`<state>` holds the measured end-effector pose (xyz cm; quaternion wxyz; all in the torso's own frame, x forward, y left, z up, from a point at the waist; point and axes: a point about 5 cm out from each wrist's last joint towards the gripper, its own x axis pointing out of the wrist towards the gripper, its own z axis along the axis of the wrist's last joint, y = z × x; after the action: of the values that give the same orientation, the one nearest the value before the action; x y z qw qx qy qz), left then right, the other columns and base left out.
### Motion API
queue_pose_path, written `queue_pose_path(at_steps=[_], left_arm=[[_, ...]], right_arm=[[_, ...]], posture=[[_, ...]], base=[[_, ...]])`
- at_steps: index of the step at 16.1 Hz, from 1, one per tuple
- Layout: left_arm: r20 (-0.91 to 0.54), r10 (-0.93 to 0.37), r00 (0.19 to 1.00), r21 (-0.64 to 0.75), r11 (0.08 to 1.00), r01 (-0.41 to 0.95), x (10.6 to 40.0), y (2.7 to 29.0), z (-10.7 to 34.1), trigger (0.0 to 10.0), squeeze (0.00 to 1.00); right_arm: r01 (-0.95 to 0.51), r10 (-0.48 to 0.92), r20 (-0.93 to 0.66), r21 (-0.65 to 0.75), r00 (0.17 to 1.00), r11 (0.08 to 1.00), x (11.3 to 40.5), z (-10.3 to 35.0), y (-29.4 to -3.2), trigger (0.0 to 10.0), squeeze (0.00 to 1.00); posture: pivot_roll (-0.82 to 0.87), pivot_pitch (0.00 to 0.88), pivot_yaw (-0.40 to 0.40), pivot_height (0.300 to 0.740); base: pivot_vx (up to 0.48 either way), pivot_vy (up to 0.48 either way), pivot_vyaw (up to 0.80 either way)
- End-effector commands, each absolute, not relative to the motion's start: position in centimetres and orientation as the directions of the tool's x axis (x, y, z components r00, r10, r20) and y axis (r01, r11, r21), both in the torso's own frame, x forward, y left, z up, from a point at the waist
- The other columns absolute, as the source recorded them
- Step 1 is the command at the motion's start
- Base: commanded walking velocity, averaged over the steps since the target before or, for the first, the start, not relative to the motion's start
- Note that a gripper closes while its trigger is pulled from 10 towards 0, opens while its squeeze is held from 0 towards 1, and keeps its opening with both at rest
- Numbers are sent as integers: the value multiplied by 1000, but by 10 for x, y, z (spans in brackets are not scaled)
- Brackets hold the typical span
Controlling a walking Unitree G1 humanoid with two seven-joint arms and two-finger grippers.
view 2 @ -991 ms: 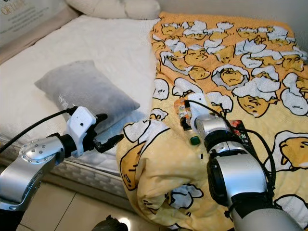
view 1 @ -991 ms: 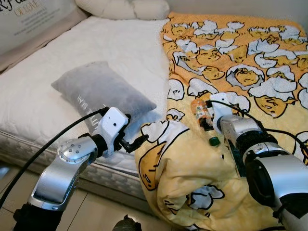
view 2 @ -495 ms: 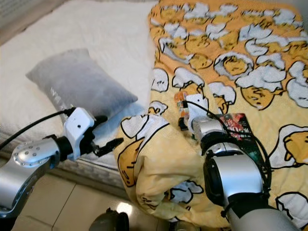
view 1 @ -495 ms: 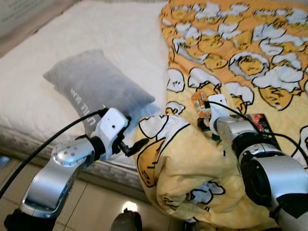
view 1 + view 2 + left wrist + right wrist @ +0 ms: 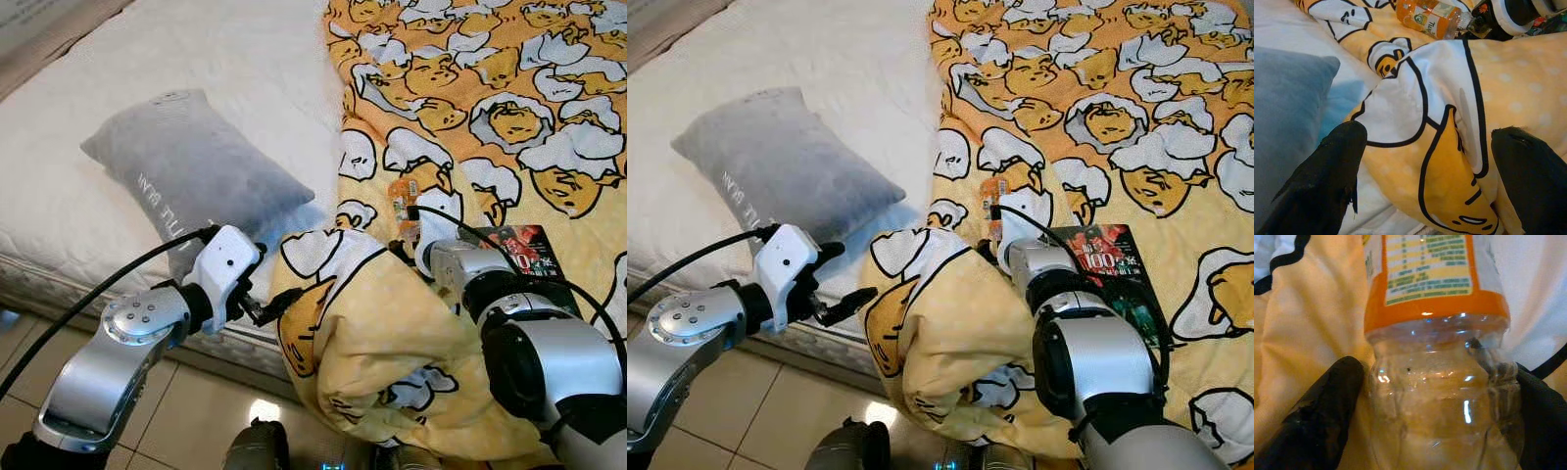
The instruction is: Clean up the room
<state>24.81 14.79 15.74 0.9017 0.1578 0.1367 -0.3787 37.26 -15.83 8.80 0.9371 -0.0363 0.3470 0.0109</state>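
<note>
R gripper (image 5: 1435, 382) has come down onto the bottle (image 5: 404, 204) on the yellow blanket (image 5: 509, 108) — a sec ago its fingers were short of it w/ the green cap in plain sight; now the wrist view has one black finger (image 5: 1322, 406) on each side of the clear neck end, below the orange label. Not clenched on it yet; there's still a gap between one finger and the plastic. The bottle lies flat on the bed, just beside a dark booklet (image 5: 524, 257) and above the bunched blanket fold hanging off the mattress edge.

L gripper (image 5: 1427, 161) hasn't really shifted — fingers spread wide, nothing between them, hovering at the fold's corner, near the grey pillow (image 5: 196, 186).

The camera has dipped closer, so the scene sliding isn't the things moving.

My read: the pickup's not done yet — next is closing on the bottle and lifting it off the bed. The blanket and pillow are left to tidy.
</note>
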Motion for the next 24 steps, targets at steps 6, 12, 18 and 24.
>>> queue_pose_path(at_steps=[6, 12, 18, 24], left_arm=[[-353, -665, 659, 155, 653, 741, 248, 144, 161, 10000, 98], [-371, -642, 671, 137, 677, 723, 256, 149, 147, 10000, 82], [-331, -535, 777, 161, 780, 605, 259, 160, 137, 10000, 71], [-232, -307, 923, 167, 922, 349, 252, 172, 137, 10000, 0]], right_arm=[[-22, 8, -655, -14, 756, 1000, 373, 88, -154, 0, 0], [70, 26, -556, 152, 831, 986, 382, 102, -155, 0, 0], [137, -45, -286, 312, 957, 940, 389, 125, -184, 0, 0], [21, -27, 10, 410, 1000, 912, 353, 134, -182, 10000, 0]], posture=[[166, 134, 70, 740], [99, 16, 68, 740], [53, 0, 74, 740], [30, 0, 65, 740]], base=[[0, 0, 0], [0, 0, 0], [0, 0, 0], [0, 0, 0]])
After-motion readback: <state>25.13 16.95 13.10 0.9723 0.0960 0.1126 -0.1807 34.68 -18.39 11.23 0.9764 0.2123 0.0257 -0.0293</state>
